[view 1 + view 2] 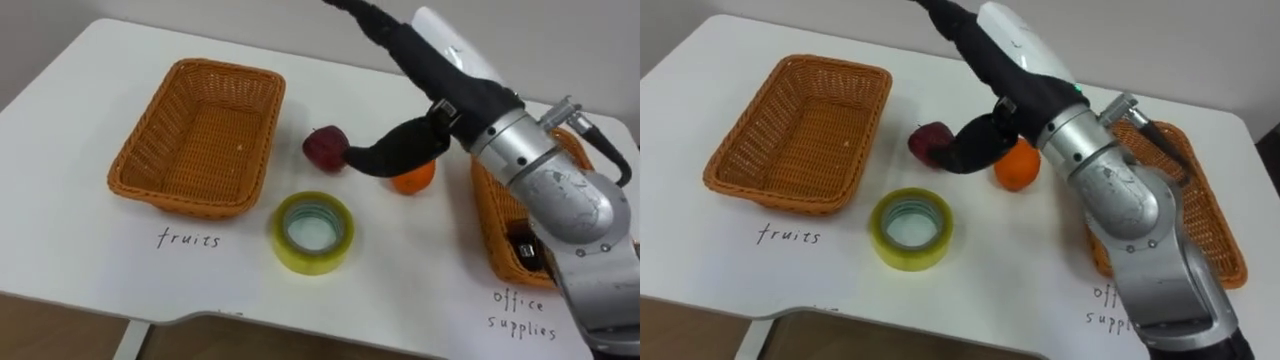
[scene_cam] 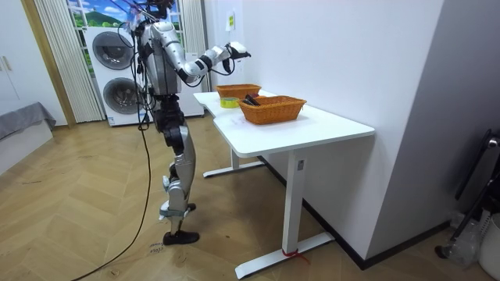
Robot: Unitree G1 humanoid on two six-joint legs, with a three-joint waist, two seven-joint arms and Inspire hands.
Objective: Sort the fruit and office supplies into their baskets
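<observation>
Black covering, item one: your right hand (image 1: pixel 385 152). It extends from your right across the white surface (image 1: pixel 420 285), and its tip is well above the table, only overlapping the right side of the red apple (image 1: pixel 325 148) in your view. The hand is released, not grasping. The apple appears to sit on the surface, unlifted.

Item two: orange (image 1: pixel 413 180). It appears just beside the hand and partly beneath it.
- Risk: a sweep toward the left could nudge it, and being round it would likely roll off across the surface.

Item three: the apple, lying between the hand and the fruit basket (image 1: pixel 150 185).
- Risk: contact from one side only pushes rather than grips, so the apple may skid or roll away from you.

Item four: yellow tape roll (image 1: pixel 313 231). It lies flat nearer you, apart from both fruits.
- Risk: a dropped apple could strike it and bounce aside.

Item five: the fruit basket, wicker and empty, with raised walls.
- Risk: if you carry the apple low, it could clip the rim.

Item six: office basket (image 1: pixel 487 235), beneath your forearm. It holds a dark object (image 1: pixel 525 250) that is too hidden to identify.
- Risk: a dragging forearm could shift this basket.
</observation>
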